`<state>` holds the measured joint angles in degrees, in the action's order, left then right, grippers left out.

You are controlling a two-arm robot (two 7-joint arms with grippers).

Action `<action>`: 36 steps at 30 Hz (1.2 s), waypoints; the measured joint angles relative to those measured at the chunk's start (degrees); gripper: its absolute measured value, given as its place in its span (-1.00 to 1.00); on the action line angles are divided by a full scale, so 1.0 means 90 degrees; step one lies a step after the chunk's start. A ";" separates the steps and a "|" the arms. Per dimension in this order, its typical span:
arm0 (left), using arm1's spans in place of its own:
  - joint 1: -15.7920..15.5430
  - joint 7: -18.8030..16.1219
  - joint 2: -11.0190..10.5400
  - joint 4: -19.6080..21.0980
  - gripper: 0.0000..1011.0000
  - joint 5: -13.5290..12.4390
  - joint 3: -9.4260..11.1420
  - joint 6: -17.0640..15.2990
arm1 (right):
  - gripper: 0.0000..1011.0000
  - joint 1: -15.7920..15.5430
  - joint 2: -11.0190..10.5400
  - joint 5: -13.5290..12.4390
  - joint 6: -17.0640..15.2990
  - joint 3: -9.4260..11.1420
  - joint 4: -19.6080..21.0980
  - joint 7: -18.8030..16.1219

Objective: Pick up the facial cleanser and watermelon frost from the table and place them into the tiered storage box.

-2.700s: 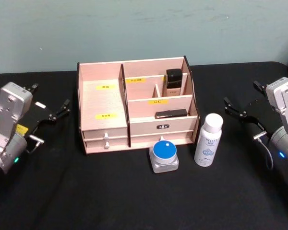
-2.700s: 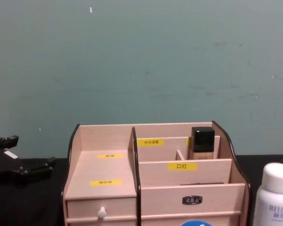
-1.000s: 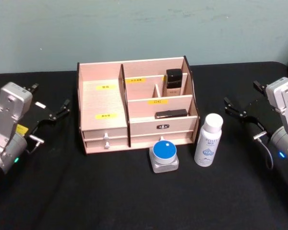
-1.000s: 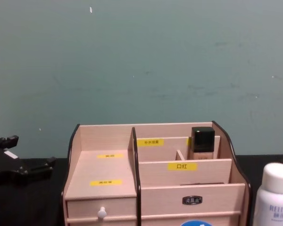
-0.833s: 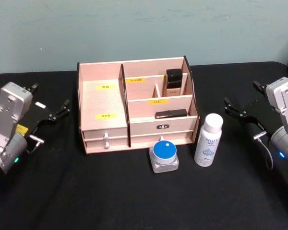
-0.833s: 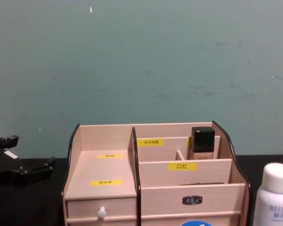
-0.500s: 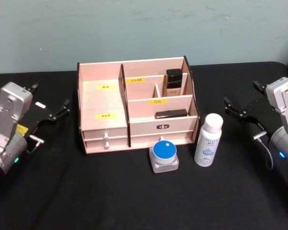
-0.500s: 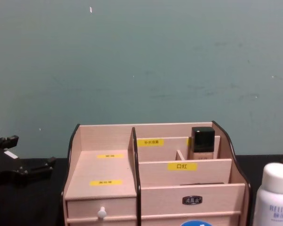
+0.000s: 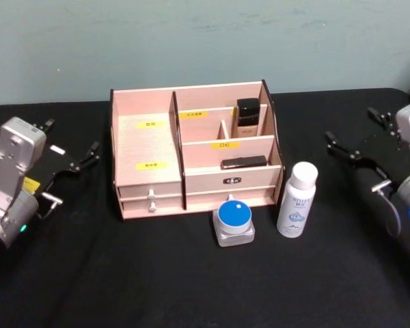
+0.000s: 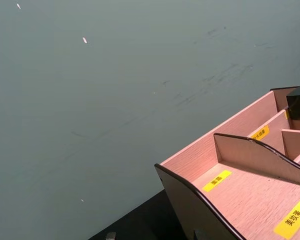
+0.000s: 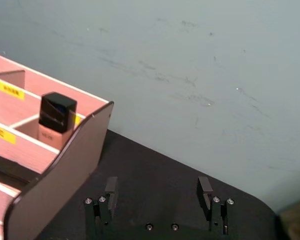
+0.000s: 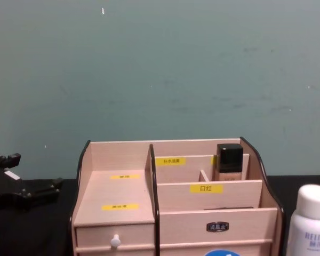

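Pale wood forms the tiered storage box (image 9: pixel 147 143), which stands toward the back middle of the black counter (image 9: pixel 157 280) with its drawers facing the robot. A blue-lidded jar (image 9: pixel 234 219) sits on the counter just in front of the box's right drawers, and a white bottle (image 9: pixel 297 199) stands upright just to the jar's right, near the box's front right corner. Neither is inside the box. A dark-capped bottle (image 9: pixel 247 116) stands in the box's rear right compartment, and a flat dark item (image 9: pixel 243 162) lies in the tier below it. The left tool (image 9: pixel 72 135) rests well to the left of the box, fingers spread and empty. The right tool (image 9: pixel 350 125) hangs to the right of the white bottle, apart from it, with its fingers also spread wide and holding nothing.
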<state>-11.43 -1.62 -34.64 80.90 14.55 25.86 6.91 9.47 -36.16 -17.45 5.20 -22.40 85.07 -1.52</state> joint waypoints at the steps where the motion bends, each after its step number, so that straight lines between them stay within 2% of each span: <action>1: 0.0000 0.0000 0.0000 0.0000 1.00 0.0000 0.0000 0.0000 | 0.99 -0.0035 -0.0032 -0.0070 -0.0073 0.0047 0.0090 -0.0052; 8: 0.0000 0.0000 0.0000 0.0000 1.00 0.0000 0.0000 0.0000 | 0.99 -0.0410 -0.0382 -0.0604 -0.0760 0.0466 0.0989 -0.0411; 13: 0.0000 0.0000 0.0000 0.0000 1.00 0.0000 0.0000 0.0000 | 0.99 -0.0881 -0.0674 -0.0970 -0.1261 0.0853 0.1797 -0.0543; 20: 0.0000 0.0000 0.0000 0.0000 1.00 0.0000 0.0000 0.0000 | 0.99 -0.1685 -0.0971 -0.1207 -0.1495 0.1375 0.2730 -0.0551; 23: 0.0000 0.0000 0.0000 0.0000 1.00 0.0000 0.0000 0.0000 | 0.99 -0.1962 -0.1058 -0.1257 -0.1526 0.1530 0.2996 -0.0578; 25: 0.0000 0.0000 0.0000 0.0000 1.00 0.0000 0.0000 0.0000 | 0.99 -0.2312 -0.1159 -0.1324 -0.1556 0.1706 0.3319 -0.0650; 31: 0.0000 0.0000 0.0000 0.0000 1.00 0.0000 0.0000 0.0000 | 0.99 -0.2732 -0.1254 -0.1441 -0.1678 0.1841 0.3708 -0.0854; 36: 0.0000 0.0000 0.0000 0.0000 1.00 0.0000 0.0000 0.0000 | 0.99 -0.2783 -0.1228 -0.1410 -0.1833 0.1711 0.3757 -0.0998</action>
<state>-11.43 -1.62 -34.65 80.90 14.55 25.86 6.91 -15.57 -47.21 -30.14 -11.30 -7.00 118.89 -10.50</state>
